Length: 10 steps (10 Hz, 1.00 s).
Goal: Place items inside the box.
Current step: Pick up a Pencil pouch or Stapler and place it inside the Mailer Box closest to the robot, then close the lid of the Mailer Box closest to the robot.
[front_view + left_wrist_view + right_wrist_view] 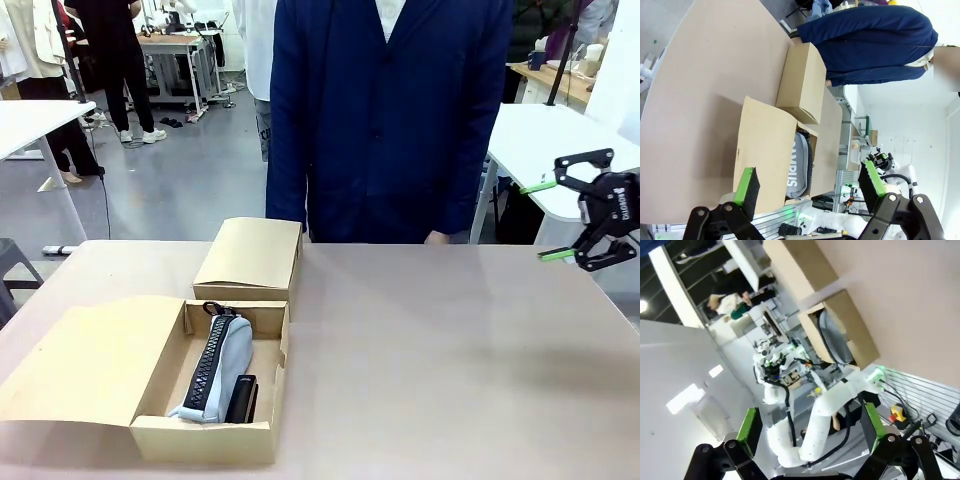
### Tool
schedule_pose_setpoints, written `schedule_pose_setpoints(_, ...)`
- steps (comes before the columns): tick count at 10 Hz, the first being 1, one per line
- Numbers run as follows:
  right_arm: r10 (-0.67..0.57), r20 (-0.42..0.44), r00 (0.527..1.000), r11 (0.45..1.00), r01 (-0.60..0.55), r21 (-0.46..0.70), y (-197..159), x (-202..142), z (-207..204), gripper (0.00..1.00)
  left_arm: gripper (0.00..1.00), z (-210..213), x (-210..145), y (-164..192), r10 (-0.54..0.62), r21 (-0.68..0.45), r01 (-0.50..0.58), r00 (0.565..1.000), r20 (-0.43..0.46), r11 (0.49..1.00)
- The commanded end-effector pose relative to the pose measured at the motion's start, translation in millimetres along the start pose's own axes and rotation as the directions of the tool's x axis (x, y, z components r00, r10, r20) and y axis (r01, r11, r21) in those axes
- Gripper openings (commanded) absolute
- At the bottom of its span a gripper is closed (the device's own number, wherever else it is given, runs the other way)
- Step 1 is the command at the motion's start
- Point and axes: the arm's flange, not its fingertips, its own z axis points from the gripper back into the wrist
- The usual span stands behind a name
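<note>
box (pixel 205 425): brown cardboard, open, at the near left of the worktop (pixel 450 340); one flap folded out flat to the left; a second, closed box stands behind it.
pencil case (pixel 215 365): grey, black zip on top, lying lengthwise inside the box; print "campus" reads on its side in the left wrist view (pixel 799 167).
stapler (pixel 242 398): black, inside the box, touching the pencil case on its right, at the near end.
left gripper (pixel 810 187): open, green pads well apart, nothing between them; held in the air out of the front view.
right gripper (pixel 553 220): open, empty, held in the air over the far right edge of the worktop, well apart from the box; in its own wrist view (pixel 810 427) the pads stand wide with nothing between.
person (pixel 390 120): dark blue coat, standing at the far side of the worktop, behind and to the right of the closed box.
</note>
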Motion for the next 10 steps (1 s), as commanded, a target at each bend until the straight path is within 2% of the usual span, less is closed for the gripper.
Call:
schedule_pose_setpoints(1,0.035,-0.019,0.999,0.994,-0.033,0.101,-1.8,-3.4,17.5,1.0,1.0,-0.9,0.5,0.2,-0.019,-0.021,0.019,1.0,0.008,1.0)
schedule_pose_setpoints(10,0.035,-0.019,0.999,0.994,-0.033,0.101,-1.8,-3.4,17.5,1.0,1.0,0.0,0.0,-0.1,0.0,0.0,0.0,1.0,0.0,1.0)
